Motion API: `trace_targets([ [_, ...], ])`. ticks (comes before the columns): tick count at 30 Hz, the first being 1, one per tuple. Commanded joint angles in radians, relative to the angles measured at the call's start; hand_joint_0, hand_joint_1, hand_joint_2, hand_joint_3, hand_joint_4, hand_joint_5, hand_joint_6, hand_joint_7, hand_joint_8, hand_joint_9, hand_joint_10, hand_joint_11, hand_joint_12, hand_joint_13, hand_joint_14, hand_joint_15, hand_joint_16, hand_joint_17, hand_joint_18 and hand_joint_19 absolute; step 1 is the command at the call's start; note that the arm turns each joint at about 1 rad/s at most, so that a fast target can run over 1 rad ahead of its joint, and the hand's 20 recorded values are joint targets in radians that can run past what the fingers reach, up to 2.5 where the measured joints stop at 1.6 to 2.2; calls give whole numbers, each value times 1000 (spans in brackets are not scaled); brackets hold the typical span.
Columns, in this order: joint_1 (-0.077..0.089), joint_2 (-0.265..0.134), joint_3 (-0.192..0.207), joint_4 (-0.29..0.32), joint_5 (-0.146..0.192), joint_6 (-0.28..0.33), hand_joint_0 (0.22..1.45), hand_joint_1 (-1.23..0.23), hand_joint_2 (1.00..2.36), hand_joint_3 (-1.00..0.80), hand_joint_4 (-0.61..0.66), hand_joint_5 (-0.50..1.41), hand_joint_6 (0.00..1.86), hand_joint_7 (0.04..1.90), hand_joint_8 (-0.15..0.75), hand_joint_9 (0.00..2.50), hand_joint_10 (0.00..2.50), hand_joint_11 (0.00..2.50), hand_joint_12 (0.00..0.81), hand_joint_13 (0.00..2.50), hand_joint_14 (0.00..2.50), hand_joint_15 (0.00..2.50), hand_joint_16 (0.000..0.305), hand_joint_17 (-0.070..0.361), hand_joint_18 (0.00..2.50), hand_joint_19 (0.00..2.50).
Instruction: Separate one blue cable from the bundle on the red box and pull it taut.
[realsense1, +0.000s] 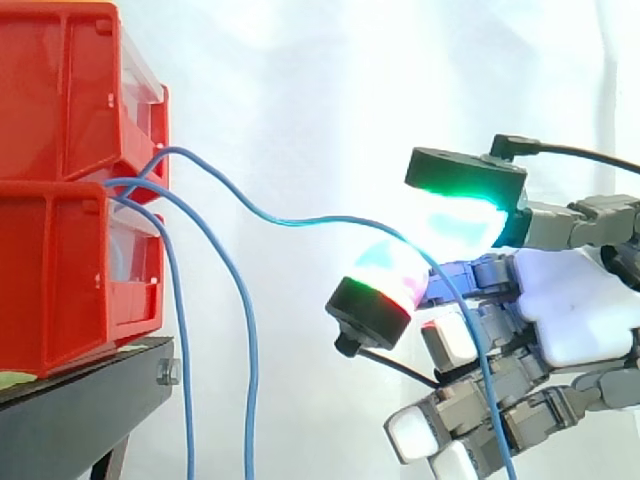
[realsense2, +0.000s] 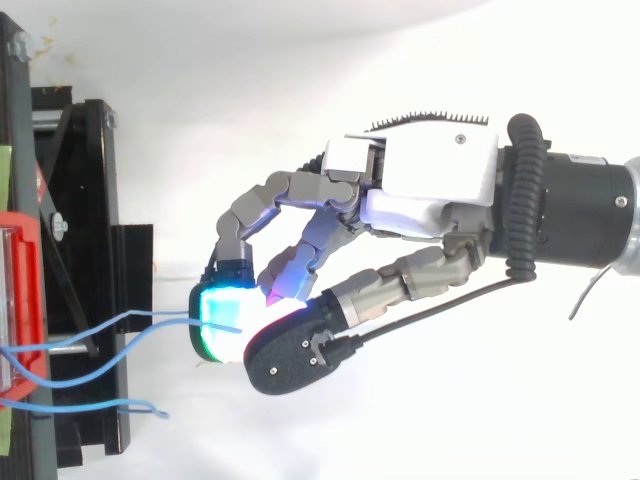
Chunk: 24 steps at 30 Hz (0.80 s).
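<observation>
The hand (realsense2: 430, 185) pinches one blue cable (realsense1: 290, 221) between its glowing pads, well clear of the red bins (realsense1: 60, 250). The cable sags slightly, and two other cables (realsense1: 251, 340) hang down.

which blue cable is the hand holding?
The top cable, arcing from the red boxes to the hand, pinched between its pads; the other two hang straight down.

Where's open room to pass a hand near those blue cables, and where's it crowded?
Free: above the pinched blue cable, between the red bins and the hand. Crowded: below it beside the black stand, where two loose cables hang.
</observation>
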Motion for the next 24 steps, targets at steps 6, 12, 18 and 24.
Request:
trace_targets([
  [6,0,0,1,0,0,0,613,-803,1015,-247,-20,-45,882,892,187,1150,14,409,302,788,16,380,40,90,634,429],
  [12,0,0,-1,0,0,0,614,-802,1014,-247,-25,-45,882,891,189,1151,14,410,299,791,16,386,39,89,645,435],
  [18,0,0,-1,0,0,0,615,-800,1014,-249,-25,-46,884,887,189,1150,15,412,299,801,16,388,39,88,651,438],
  [24,0,0,-1,0,0,0,614,-799,1015,-245,-16,-46,884,881,188,1151,16,407,299,812,16,396,38,86,674,457],
])
